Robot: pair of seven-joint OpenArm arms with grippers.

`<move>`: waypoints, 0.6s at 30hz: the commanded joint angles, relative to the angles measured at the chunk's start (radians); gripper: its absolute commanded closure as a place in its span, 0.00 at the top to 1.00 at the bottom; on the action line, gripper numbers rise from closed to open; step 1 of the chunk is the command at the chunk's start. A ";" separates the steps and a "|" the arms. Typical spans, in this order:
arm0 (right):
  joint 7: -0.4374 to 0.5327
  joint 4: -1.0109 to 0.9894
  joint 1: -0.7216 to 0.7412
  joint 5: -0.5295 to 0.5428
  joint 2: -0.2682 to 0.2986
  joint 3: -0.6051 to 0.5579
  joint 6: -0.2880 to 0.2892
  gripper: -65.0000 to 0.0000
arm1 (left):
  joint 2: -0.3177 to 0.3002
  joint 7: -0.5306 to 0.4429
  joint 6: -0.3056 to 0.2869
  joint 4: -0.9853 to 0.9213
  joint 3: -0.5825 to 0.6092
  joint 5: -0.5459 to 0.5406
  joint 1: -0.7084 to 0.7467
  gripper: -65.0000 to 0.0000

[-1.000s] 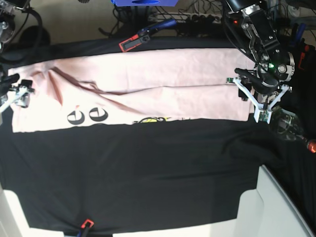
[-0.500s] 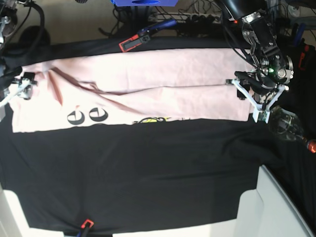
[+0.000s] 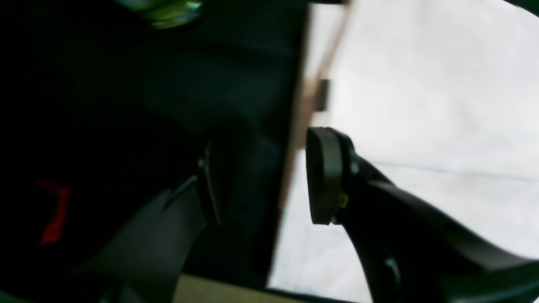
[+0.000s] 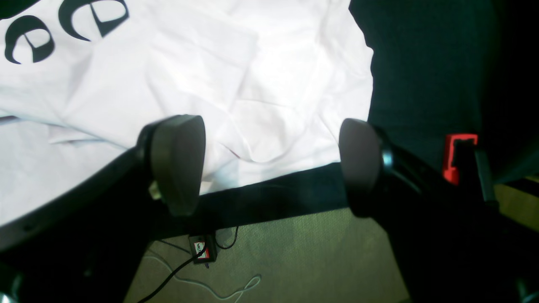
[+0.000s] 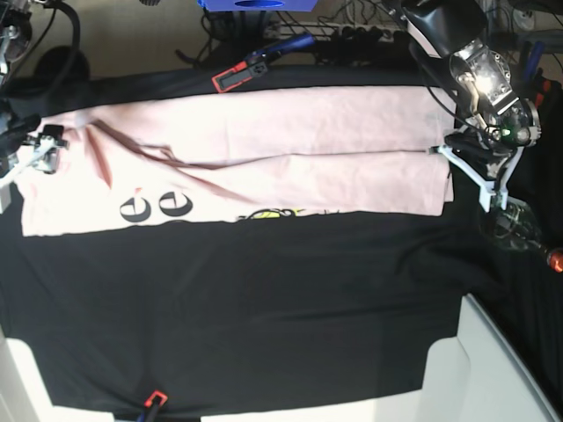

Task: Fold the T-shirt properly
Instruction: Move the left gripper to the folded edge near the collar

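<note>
The base camera looks straight down on the whole tabletop [image 5: 264, 308]. Each wrist camera looks closely past its own tool at one end of the T-shirt [image 5: 264, 149], which all views share.

We see a pale pink T-shirt [image 5: 264, 154] with black letters [image 5: 157, 207] and a bit of yellow print [image 5: 268, 213] along its near edge. It lies on a black table cloth [image 5: 246, 308]. Red clamps sit at the far edge [image 5: 229, 79] and the near edge [image 5: 155, 400]. The gripper pads [image 4: 177, 162] are dark grey.
</note>
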 commanded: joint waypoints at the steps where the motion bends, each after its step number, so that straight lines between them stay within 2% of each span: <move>1: 0.014 0.018 0.006 0.006 0.015 0.005 0.000 0.73 | -0.008 -0.023 0.004 0.018 -0.001 -0.016 -0.011 0.43; 5: 0.014 0.018 0.006 0.006 0.015 0.004 0.000 0.73 | -0.008 -0.059 0.004 0.006 -0.001 -0.092 -0.003 0.43; 14: 0.014 0.018 0.006 0.006 0.015 0.004 0.000 0.73 | -0.009 -0.070 0.004 -0.083 -0.001 -0.105 -0.017 0.43; 18: 0.014 0.018 0.006 0.006 0.015 0.004 0.000 0.73 | -0.008 -0.105 0.004 -0.085 -0.001 -0.105 -0.017 0.43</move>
